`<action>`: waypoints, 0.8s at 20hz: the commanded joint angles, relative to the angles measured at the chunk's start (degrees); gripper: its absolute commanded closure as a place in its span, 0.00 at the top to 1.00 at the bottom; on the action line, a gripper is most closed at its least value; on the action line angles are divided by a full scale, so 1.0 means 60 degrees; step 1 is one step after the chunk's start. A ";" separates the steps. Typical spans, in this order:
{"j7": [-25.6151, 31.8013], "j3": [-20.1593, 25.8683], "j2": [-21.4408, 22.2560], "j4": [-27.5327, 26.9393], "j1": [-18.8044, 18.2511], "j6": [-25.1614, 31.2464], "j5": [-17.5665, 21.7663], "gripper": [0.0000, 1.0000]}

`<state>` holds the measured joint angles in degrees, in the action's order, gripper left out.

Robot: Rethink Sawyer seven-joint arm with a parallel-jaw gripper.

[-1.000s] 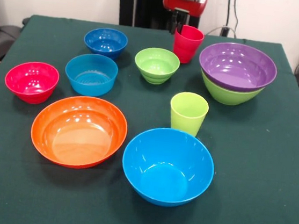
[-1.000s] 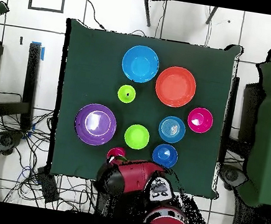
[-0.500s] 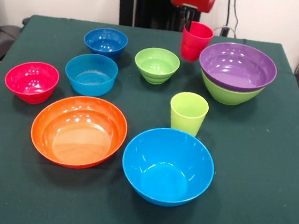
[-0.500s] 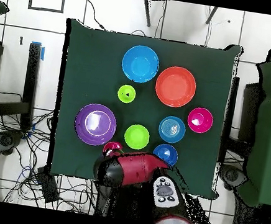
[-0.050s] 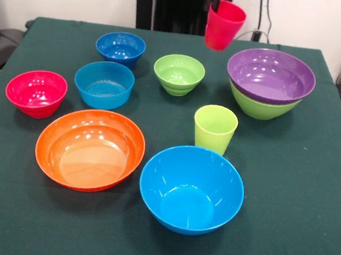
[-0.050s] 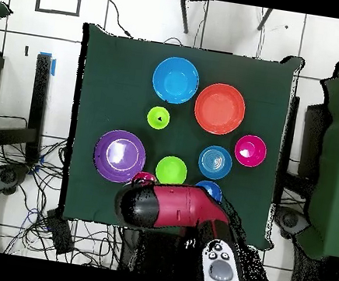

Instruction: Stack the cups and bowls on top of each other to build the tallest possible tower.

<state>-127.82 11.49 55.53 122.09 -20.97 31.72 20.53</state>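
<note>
The red cup [image 5: 224, 26] hangs tilted in the air, well above the table behind the purple bowl [image 5: 271, 74]. My gripper [image 5: 218, 2] is shut on its rim, only its tips showing at the top edge. The purple bowl sits nested in the large lime-green bowl [image 5: 256, 108]. From overhead, my arm [image 6: 170, 208] covers the gripper, and the red cup [image 6: 144, 178] peeks out beside the purple bowl [image 6: 119, 156]. The lime-green cup [image 5: 215, 127] stands upright mid-table. The small lime-green bowl [image 5: 178, 73] sits left of the lifted cup.
Standing apart on the green cloth are a dark blue small bowl [image 5: 120, 47], a light blue small bowl [image 5: 104, 84], a pink-red bowl [image 5: 36, 92], a large orange bowl [image 5: 90, 148] and a large light blue bowl [image 5: 191, 188]. Cables lie past the far edge.
The red cup has risen off the table in the gripper and drifted slightly toward the purple bowl. The gripper body has moved up out of the front view.
</note>
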 commanded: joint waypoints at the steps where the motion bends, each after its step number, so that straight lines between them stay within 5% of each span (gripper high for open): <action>1: 0.1569 0.1197 0.0939 0.0044 -0.0139 0.1653 -0.0462 0.00; 16: -0.0177 0.1421 -0.0723 -0.1333 0.0859 0.0817 -0.0967 0.00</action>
<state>-127.82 15.89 57.67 118.85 -18.22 37.75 15.65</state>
